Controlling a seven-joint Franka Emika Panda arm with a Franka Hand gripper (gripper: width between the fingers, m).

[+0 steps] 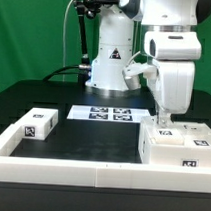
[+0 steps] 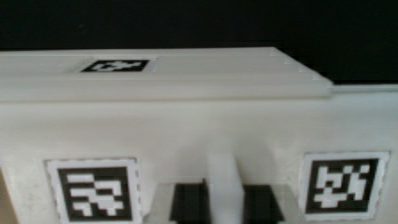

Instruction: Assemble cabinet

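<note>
Exterior, cabinet (image 1: 176,145): on desk (image 1: 92,141), at the exterior view's right, directly beneath jaws.
Exterior, progress: small block (image 1: 34,125) well apart, unjoined; likely early, most joining left.
Wrist, jaws: dark fingers (image 2: 187,202) apart over cabinet (image 2: 160,95); pinching a thin white piece.
Wrist, writing: square tags (image 2: 93,190) only, nothing readable.

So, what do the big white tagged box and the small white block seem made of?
Big white tagged box: probably matte rigid plastic, evenly white with crisp edges, no glare. Small white block: seemingly the same matte plastic, equally dull and sharp-edged.
</note>
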